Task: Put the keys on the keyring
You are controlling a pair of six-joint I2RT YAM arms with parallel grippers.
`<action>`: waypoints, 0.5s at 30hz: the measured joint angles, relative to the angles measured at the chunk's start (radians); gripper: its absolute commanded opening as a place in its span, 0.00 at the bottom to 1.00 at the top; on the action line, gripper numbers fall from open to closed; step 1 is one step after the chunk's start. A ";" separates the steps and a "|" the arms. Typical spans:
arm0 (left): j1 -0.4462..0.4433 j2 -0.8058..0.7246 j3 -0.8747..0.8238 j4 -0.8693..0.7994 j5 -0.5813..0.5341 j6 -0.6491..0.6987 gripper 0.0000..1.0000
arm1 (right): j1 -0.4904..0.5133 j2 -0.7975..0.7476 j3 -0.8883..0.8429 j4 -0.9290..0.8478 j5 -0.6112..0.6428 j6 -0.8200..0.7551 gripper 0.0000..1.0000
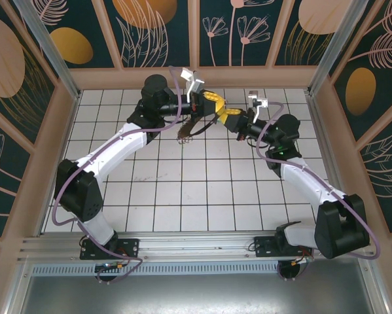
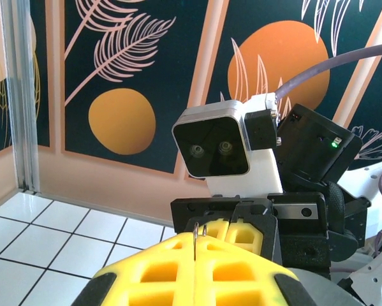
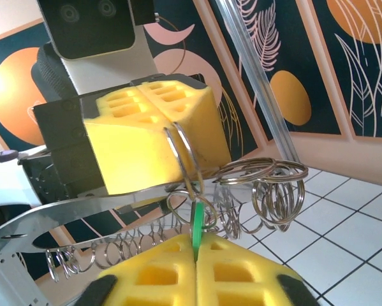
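Left tool [image 1: 215, 101] and right tool [image 1: 231, 118] meet tip to tip above the far middle of the bench [image 1: 182, 190], with the keyring [image 1: 186, 134] dangling beneath. Left wrist: left tool pinched together on the keyring's wire. Right wrist: right tool clamped on the green key [image 3: 196, 231], just beneath that wire.

key [image 3: 196, 229] | lower part hidden between right pincer [image 3: 196, 252] pads

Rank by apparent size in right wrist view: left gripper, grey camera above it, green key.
1. left gripper
2. grey camera, cropped at the top edge, so less sure
3. green key, just a sliver showing
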State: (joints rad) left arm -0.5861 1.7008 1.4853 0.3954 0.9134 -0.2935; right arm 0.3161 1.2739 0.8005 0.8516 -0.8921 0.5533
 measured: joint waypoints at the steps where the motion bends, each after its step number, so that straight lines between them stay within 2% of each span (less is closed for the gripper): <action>1: -0.003 0.000 -0.001 0.011 -0.007 -0.007 0.00 | 0.004 -0.002 0.003 -0.020 0.000 -0.013 0.36; 4: -0.013 0.000 -0.003 0.031 -0.022 -0.033 0.00 | -0.001 -0.027 0.002 -0.096 0.002 -0.035 0.40; 6: -0.016 -0.001 -0.010 0.048 -0.041 -0.047 0.00 | -0.043 -0.074 -0.015 -0.139 0.010 -0.042 0.45; 11: -0.016 -0.001 -0.025 0.068 -0.067 -0.089 0.00 | -0.167 -0.224 -0.043 -0.186 0.060 -0.024 0.46; 15: -0.016 -0.001 -0.028 0.101 -0.070 -0.149 0.00 | -0.178 -0.265 -0.027 -0.197 0.106 -0.014 0.46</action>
State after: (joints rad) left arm -0.6022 1.7000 1.4574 0.4961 0.8436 -0.4427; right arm 0.1383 1.0088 0.7738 0.6544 -0.7860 0.5396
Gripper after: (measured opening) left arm 0.045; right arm 0.459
